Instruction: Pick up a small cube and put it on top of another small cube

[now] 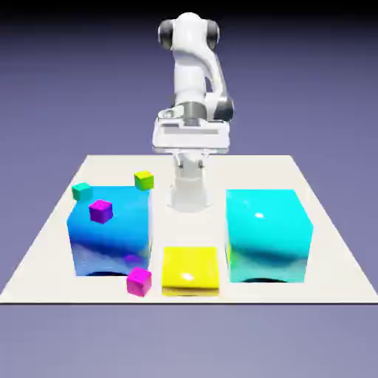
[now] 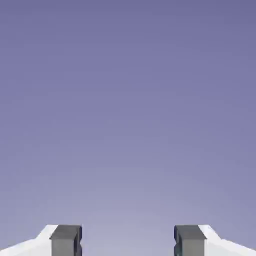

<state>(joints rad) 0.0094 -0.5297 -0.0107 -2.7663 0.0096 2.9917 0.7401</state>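
The small hot-pink cube [image 1: 139,281] lies on the table near its front edge, just in front of the big blue block [image 1: 111,236]. A darker purple small cube [image 1: 101,211] rests on top of that blue block. My gripper [image 1: 190,164] hangs far back over the table's rear middle, well away from both cubes. In the hand view the gripper [image 2: 127,241] is open, its grey fingertips [image 2: 65,240] wide apart with only the violet backdrop between them. No cube shows in that view.
A big cyan block [image 1: 267,235] stands at the exterior view's right. A low yellow block [image 1: 190,269] sits between the two big blocks. A small green cube [image 1: 144,180] and a small teal cube [image 1: 82,191] sit by the blue block's back edge.
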